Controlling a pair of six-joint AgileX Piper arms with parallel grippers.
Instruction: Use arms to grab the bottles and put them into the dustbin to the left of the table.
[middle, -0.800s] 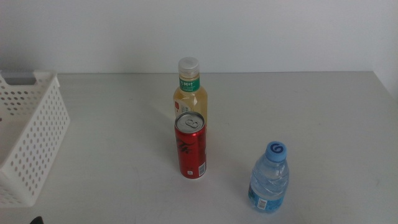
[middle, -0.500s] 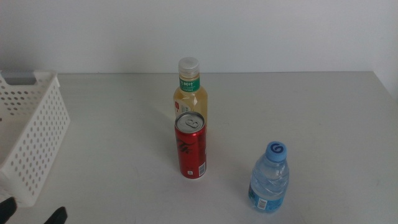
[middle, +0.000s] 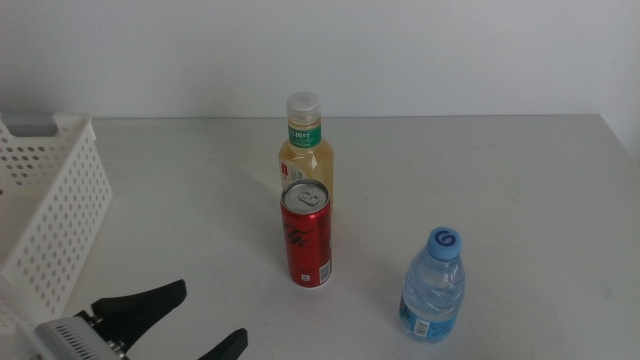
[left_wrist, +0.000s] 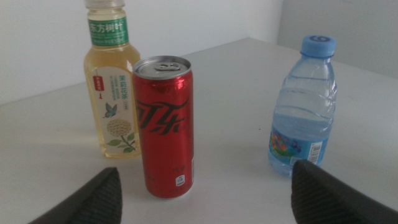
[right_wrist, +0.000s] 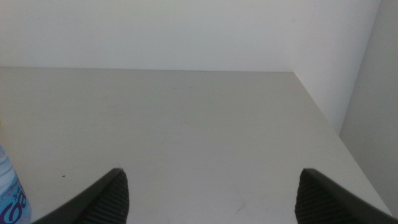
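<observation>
While my left gripper (middle: 190, 325) hangs over the table's (middle: 500, 180) near edge with its jaws spread wide and nothing between them, the red soda can (middle: 306, 234) stands mid-table just in front of the tea bottle (middle: 304, 150). Toward the near right corner stands the water bottle (middle: 433, 285). At the left edge sits the dustbin (middle: 50, 215). My right gripper (right_wrist: 208, 196) is likewise released and empty.

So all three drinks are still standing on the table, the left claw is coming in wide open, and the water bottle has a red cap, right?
Not quite: the water bottle has a blue cap, as the middle view shows. The rest holds: it, the tea bottle and the red can stand upright on the table, and the left gripper is open.
</observation>
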